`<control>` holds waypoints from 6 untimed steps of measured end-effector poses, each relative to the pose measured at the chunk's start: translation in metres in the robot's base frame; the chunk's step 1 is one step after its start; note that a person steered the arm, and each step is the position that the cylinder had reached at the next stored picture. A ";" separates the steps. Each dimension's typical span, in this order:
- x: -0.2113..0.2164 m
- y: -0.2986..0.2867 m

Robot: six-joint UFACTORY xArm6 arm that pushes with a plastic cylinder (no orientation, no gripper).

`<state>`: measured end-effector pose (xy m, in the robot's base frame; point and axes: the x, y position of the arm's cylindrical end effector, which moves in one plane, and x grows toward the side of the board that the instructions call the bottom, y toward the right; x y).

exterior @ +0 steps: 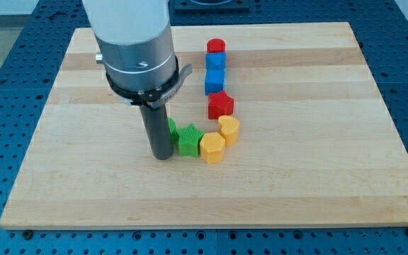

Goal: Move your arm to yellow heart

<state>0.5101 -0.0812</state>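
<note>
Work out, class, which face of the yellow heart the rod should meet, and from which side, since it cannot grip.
There is no gripper, so my tip can only push. The yellow heart touches the yellow hexagon at its lower left and sits just below the red star. Its right-hand face looks free, so approaching from the view's right seems best.

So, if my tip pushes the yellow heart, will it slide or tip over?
The yellow heart looks squat with a flat underside, so it probably slides. It seems rigid plastic. It touches the yellow block, so that may shift too. My tip is left of both.
</note>
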 end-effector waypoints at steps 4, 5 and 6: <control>0.096 0.030; 0.104 0.104; 0.066 0.180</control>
<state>0.5756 0.0984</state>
